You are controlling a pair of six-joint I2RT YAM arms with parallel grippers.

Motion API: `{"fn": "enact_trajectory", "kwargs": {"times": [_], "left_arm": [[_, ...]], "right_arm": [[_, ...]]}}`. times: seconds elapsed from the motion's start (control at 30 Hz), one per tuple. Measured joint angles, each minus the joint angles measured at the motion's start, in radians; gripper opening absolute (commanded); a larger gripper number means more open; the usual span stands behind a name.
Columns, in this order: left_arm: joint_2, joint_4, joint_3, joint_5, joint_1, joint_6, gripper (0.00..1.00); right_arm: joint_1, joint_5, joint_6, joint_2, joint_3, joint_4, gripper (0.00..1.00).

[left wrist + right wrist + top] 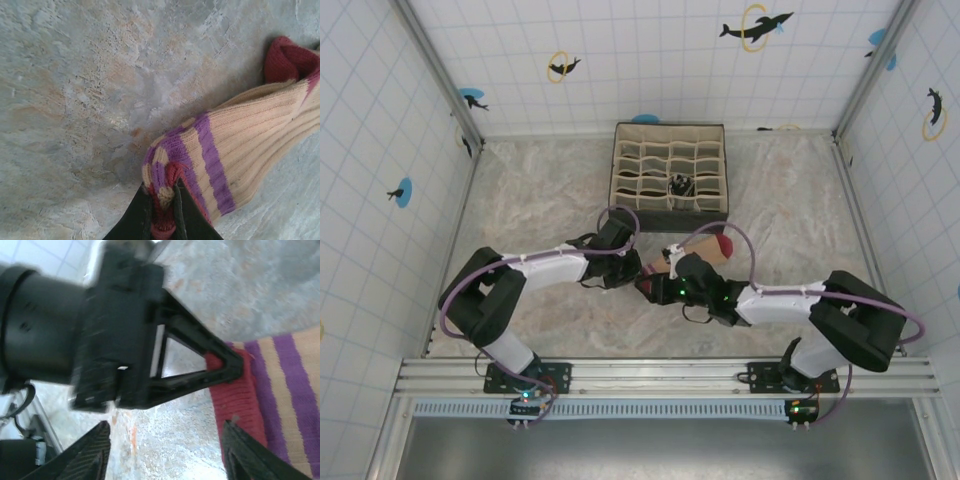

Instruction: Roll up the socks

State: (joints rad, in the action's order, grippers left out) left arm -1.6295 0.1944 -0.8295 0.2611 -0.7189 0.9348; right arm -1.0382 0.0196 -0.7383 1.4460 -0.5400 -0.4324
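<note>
Sock is ribbed peach, purple-striped, with dark red cuff

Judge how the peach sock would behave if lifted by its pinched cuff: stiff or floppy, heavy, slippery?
Probably floppy: the peach sock lies flat and bunches where the left pincer pinches its cuff. Likely light, being thin ribbed knit. Unlikely to slip: the fabric looks textured.
</note>
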Motion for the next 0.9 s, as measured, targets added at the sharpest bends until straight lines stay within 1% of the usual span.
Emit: {"fn": "enact_trajectory", "kwargs": {"times": [0.07, 0.23, 0.4, 0.53, 0.6, 0.67, 0.83, 0.9], "left_arm": [[0.0, 0.041, -0.024, -0.003, 0.0, -0.009, 0.0], [0.0, 0.1, -0.048, -0.004, 0.0, -0.019, 0.0], [0.0, 0.138, -0.051, 0.008, 0.0, -0.023, 0.0], [-0.001, 0.157, -0.062, 0.025, 0.0, -0.028, 0.0], [-0.001, 0.164, -0.067, 0.027, 0.0, -0.036, 0.0], [-0.002, 0.169, -0.071, 0.032, 0.0, -0.043, 0.0], [-0.002, 0.179, -0.071, 0.038, 0.001, -0.046, 0.0], [-0.002, 0.182, -0.071, 0.038, 0.001, -0.047, 0.0]], "right_arm": [[-0.061, -0.084, 0.096, -0.001, -0.035, 0.087, 0.65], [-0.195, -0.286, 0.25, 0.011, -0.044, 0.223, 0.65], [-0.35, -0.549, 0.397, 0.08, -0.045, 0.25, 0.64], [-0.443, -0.735, 0.533, 0.206, -0.088, 0.251, 0.63], [-0.469, -0.814, 0.587, 0.266, -0.122, 0.247, 0.62], [-0.479, -0.867, 0.637, 0.31, -0.16, 0.24, 0.61], [-0.471, -0.936, 0.7, 0.367, -0.197, 0.225, 0.58], [-0.459, -0.95, 0.709, 0.383, -0.209, 0.223, 0.55]]}}
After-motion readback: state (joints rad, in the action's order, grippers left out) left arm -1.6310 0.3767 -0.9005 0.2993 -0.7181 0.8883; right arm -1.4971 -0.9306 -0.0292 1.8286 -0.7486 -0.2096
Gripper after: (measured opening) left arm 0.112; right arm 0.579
